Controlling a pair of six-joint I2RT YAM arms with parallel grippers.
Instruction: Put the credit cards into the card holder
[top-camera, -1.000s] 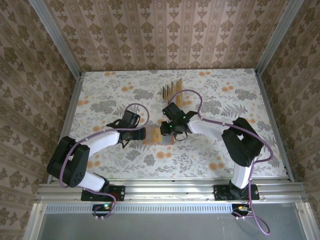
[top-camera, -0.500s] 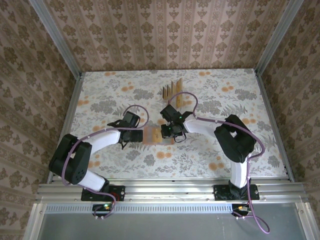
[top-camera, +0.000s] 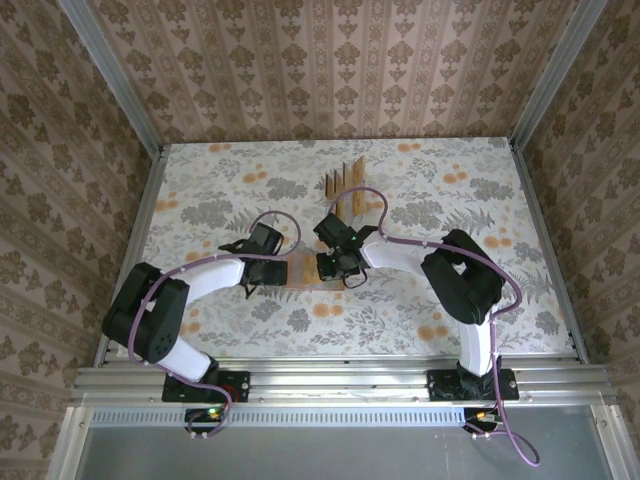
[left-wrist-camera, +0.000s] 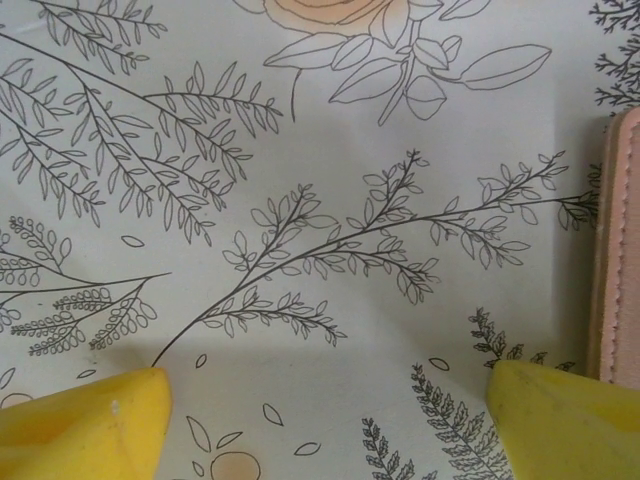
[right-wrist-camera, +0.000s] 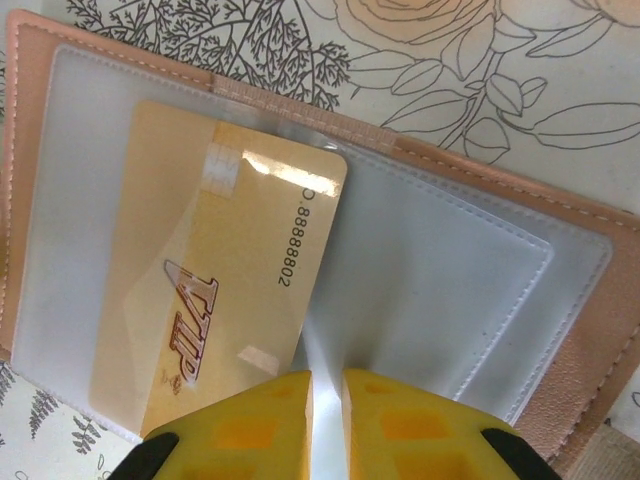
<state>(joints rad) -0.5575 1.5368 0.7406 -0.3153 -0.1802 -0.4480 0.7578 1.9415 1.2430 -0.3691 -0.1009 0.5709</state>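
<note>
The card holder (right-wrist-camera: 592, 330) lies open on the flowered cloth, its clear pockets facing up. One golden credit card (right-wrist-camera: 215, 270) marked VIP sits slanted, partly under the left clear pocket. My right gripper (right-wrist-camera: 327, 385) hangs just above the pockets, its yellow fingers slightly apart beside the card. In the top view the right gripper (top-camera: 332, 264) covers the holder (top-camera: 303, 272). My left gripper (left-wrist-camera: 330, 400) stands open over bare cloth, with the holder's left edge (left-wrist-camera: 615, 250) just beyond its right finger. More credit cards (top-camera: 343, 178) stand upright farther back.
The upright cards sit in a small stand at the back middle of the table (top-camera: 450, 300). Patterned walls and metal rails (top-camera: 148, 210) close in the table on three sides. Both arms meet at the middle, cables looping above them.
The right gripper has come down a little over the card holder. The left gripper has hardly moved.
</note>
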